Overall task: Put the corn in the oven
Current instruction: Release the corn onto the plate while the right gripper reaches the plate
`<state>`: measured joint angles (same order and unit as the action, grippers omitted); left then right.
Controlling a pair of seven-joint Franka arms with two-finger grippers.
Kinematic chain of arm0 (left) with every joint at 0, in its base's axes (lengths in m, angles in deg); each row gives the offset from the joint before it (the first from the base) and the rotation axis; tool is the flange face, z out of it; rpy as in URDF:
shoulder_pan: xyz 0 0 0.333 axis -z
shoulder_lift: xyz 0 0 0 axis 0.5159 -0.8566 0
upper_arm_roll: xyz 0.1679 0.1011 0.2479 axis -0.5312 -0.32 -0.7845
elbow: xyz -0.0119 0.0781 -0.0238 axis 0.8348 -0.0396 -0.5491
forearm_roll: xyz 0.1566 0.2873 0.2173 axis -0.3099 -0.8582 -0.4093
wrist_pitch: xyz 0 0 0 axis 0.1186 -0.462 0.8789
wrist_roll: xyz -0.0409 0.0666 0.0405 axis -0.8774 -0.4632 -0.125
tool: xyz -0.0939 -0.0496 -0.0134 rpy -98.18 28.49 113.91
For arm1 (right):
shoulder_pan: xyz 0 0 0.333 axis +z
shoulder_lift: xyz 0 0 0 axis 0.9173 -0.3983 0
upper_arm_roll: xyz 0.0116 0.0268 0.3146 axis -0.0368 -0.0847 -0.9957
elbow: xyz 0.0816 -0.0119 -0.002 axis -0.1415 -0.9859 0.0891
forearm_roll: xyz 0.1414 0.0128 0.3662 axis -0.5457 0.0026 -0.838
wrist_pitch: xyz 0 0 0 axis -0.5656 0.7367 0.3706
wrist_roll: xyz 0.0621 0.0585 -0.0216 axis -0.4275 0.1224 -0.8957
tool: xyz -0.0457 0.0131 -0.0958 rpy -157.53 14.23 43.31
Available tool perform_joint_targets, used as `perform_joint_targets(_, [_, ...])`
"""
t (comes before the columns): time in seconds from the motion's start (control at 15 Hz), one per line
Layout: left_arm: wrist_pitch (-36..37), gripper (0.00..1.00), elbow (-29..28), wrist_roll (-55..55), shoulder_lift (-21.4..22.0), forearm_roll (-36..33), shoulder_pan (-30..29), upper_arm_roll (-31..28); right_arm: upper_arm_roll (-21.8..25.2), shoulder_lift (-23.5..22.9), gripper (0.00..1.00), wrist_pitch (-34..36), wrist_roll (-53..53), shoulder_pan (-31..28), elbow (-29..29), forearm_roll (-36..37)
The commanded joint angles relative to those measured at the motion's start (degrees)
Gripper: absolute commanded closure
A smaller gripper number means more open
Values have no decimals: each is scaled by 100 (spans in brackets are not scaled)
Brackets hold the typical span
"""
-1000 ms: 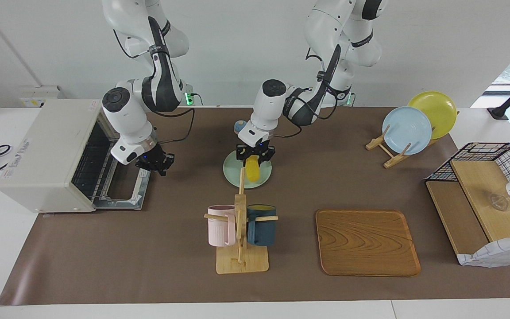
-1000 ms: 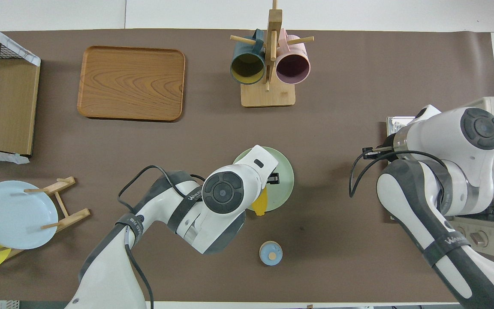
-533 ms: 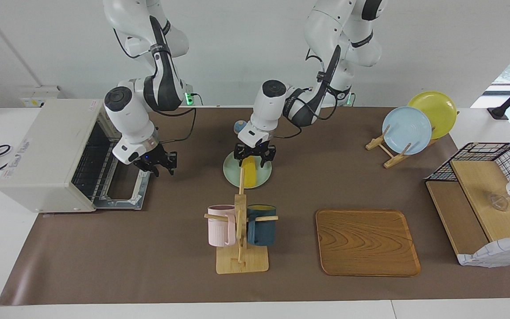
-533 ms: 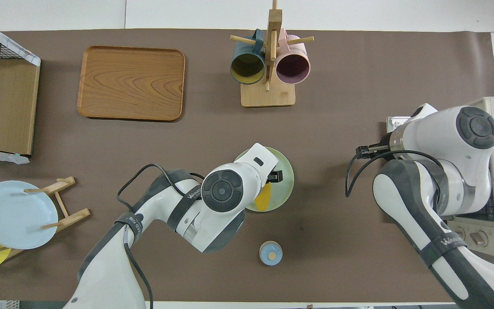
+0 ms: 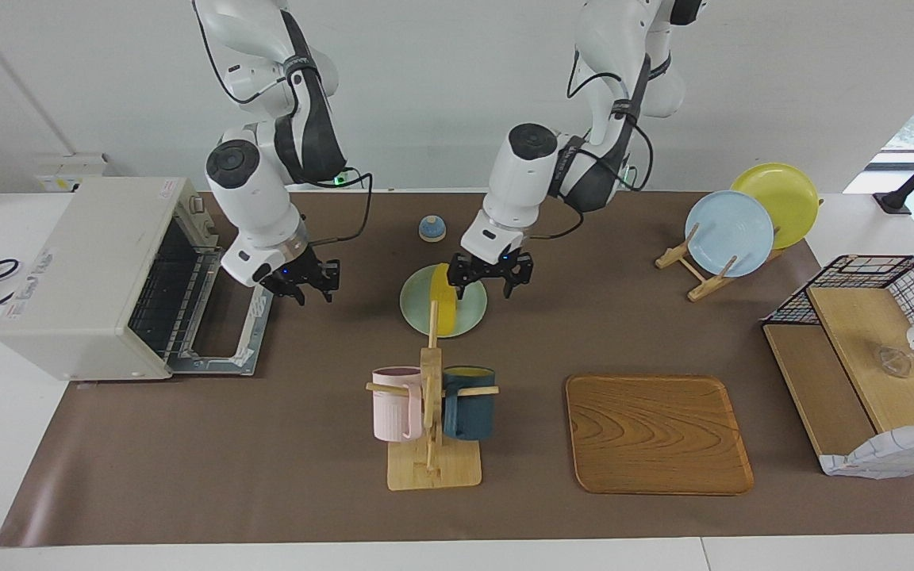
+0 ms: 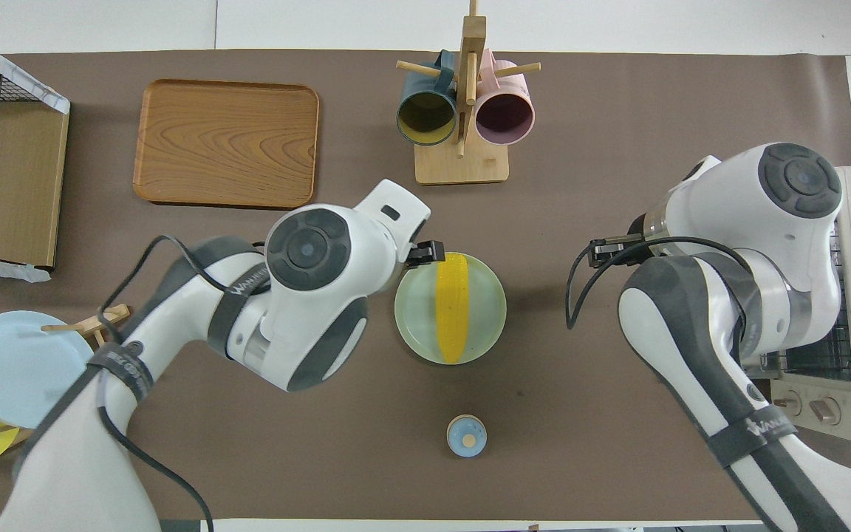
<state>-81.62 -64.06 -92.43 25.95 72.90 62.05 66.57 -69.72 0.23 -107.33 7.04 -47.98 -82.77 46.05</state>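
Observation:
The yellow corn [image 5: 447, 303] lies along a pale green plate [image 5: 415, 305] at the table's middle; it also shows in the overhead view [image 6: 451, 307] on the plate [image 6: 414, 314]. My left gripper [image 5: 489, 279] is open and empty, just above the plate's rim toward the left arm's end. My right gripper [image 5: 304, 287] is open and empty, over the table between the oven's lowered door [image 5: 223, 337] and the plate. The off-white oven [image 5: 80, 270] stands open at the right arm's end, its wire rack showing.
A mug rack [image 5: 432, 412] with a pink and a dark blue mug stands farther from the robots than the plate. A wooden tray [image 5: 658, 432], a stand with a blue and a yellow plate [image 5: 731, 234], a small blue knob [image 5: 432, 228] and a wire shelf [image 5: 862, 373] are also there.
The left gripper set the corn down on the plate, opened, and drew up and toward its own end. The right gripper moved from the oven door toward the plate.

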Motion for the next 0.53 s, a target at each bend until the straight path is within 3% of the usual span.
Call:
perform_joint_targets(0.0, [956,0,673,580,-19,16,-627,40,32,-275,51,56,646,656,449,15])
perform_joint_targets(0.2, [1397,0,894,1002,112,16,-1155,32,40,-678,50,90,1927,1544,1009,41])
perform_joint_targets(0.47, [1758,0,877,1468,525,16,-1762,32,40,-2222,41,240,3326,2476,2696,427])
